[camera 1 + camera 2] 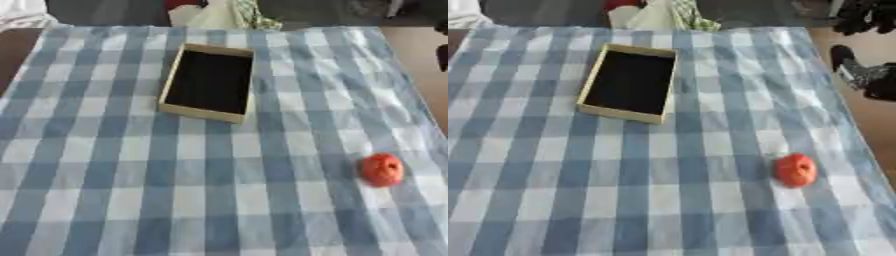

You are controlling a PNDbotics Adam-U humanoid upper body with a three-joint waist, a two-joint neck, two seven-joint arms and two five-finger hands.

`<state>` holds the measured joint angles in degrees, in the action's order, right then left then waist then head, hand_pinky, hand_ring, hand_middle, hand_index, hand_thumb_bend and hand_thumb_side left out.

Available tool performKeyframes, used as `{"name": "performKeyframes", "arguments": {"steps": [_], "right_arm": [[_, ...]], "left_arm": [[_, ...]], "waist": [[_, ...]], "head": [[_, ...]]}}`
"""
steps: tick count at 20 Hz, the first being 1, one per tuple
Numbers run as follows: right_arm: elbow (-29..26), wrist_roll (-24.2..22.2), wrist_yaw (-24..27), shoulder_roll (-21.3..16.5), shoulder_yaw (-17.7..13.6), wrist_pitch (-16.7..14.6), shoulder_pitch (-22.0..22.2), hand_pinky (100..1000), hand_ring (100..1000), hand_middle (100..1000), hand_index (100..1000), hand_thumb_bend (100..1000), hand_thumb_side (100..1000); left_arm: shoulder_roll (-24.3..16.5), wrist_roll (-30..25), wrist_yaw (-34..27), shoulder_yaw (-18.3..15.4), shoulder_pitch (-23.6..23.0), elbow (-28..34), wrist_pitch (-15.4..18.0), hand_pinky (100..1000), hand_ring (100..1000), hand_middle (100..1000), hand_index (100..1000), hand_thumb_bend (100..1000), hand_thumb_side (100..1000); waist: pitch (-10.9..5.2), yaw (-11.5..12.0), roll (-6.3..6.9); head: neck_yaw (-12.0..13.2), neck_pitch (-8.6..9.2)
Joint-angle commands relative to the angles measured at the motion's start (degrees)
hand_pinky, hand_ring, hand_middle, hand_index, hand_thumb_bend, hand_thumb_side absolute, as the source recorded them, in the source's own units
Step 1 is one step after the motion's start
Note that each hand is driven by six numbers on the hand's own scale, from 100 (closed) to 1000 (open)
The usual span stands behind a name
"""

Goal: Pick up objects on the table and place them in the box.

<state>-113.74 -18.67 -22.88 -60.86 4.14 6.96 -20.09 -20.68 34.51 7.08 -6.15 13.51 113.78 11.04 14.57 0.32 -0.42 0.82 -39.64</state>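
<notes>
A shallow tan box (207, 82) with a dark inside lies on the far middle of the blue-and-white checked tablecloth (131, 175). Nothing shows inside it. A small round orange-red object (382, 169) sits on the cloth at the near right, well apart from the box. A black and grey shape that looks like my right hand (861, 72) hangs past the cloth's right edge, far from both things. My left hand shows in neither view.
Pale bags or cloth (219, 15) lie just beyond the table's far edge. The cloth's right edge (846, 130) runs close to the orange-red object, with bare tabletop past it. More dark shapes (868, 17) sit at the upper right corner.
</notes>
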Motion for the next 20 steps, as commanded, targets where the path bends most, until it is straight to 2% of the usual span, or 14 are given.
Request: {"name": "performKeyframes", "arguments": {"steps": [1,8,12,13,15,20], "right_arm": [[-0.9,-2.2,0.9,-2.8,0.7,-0.3,0.1,775,807,739,842,100,842],[-0.9,-6.6,0.5,-3.0,2.2,-0.9,0.7,792,821,759,858,100,838],[-0.9,-9.1,0.6,-2.9,2.6,-1.8,1.2,798,827,755,878,100,781],[-0.9,-9.7,0.8,-2.9,2.7,-2.2,1.3,803,832,749,892,102,686],[-0.9,-11.2,1.1,-2.8,2.7,-3.1,1.6,805,830,739,882,185,565],[-0.8,-14.8,1.6,-2.5,2.7,-4.2,2.1,805,834,746,894,274,408]], "left_arm": [[-2.0,-0.3,0.2,-0.1,0.1,0.8,0.0,750,757,687,816,554,658],[-2.0,-0.6,0.2,0.0,0.0,0.8,-0.1,750,757,687,816,553,658],[-2.0,-0.6,0.2,0.0,-0.1,0.8,-0.1,750,757,687,816,552,659],[-2.0,-0.6,0.2,0.0,-0.1,0.8,-0.2,750,757,687,816,552,658],[-1.9,-0.7,0.2,0.0,-0.1,0.8,-0.2,750,757,687,816,551,658],[-1.9,-0.8,0.1,0.0,-0.1,0.8,-0.2,750,757,687,816,551,659]], "waist": [[-1.07,-0.2,-0.08],[-1.22,-0.3,-0.16],[-1.24,-0.4,-0.20],[-1.24,-0.4,-0.21],[-1.24,-0.4,-0.23],[-1.22,-0.5,-0.24]], "head": [[-0.2,-0.17],[-0.3,-0.11],[-0.3,-0.18],[-0.3,-0.19],[-0.3,-0.18],[-0.3,-0.17]]}}
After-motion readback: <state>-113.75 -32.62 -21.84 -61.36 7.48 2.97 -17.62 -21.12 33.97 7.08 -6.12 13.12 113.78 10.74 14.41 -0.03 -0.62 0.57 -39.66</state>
